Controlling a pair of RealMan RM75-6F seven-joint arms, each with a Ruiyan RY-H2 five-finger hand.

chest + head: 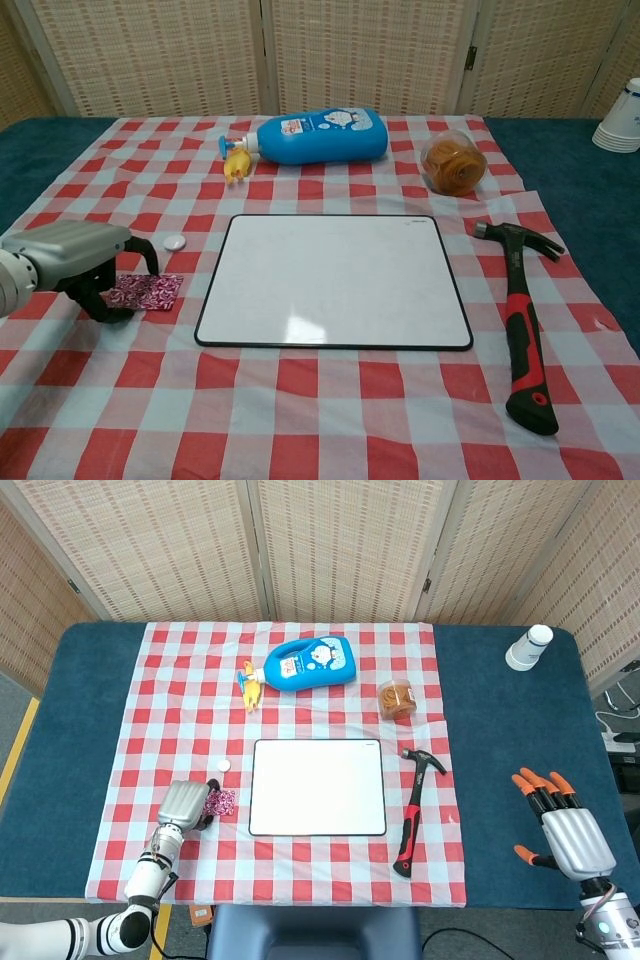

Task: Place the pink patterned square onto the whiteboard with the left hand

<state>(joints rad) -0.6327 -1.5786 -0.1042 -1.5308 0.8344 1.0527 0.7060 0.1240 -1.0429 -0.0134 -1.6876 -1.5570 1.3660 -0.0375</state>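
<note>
While the dark blue worktop fills most of the head view, its near edge shows above the bottom of the frame, and in the chest view the worktop shows only at the far corners. Across it lies the red-and-white checked cloth, and at the cloth's middle sits the whiteboard, flat and bare.

Behind the whiteboard lies a blue lotion bottle on its side, its blue pump pointing to the left. A hammer with a red-and-black grip lies just right of the board. The right hand hovers or rests over the blue worktop well to the right, fingers spread with orange tips showing; the chest view does not show it at all.

The left hand sits low at the cloth's near left part, its grey back turned up and its dark fingers curled down around the left edge of the pink patterned square. Whether the fingers actually pinch the square or only touch it cannot be told; the palm hides the contact in the head view.

The square lies flat on the cloth, just left of the whiteboard and apart from it. Smaller things: a clear tub of biscuits, stacked white cups at the far right, and a small white cap beyond the square.
</note>
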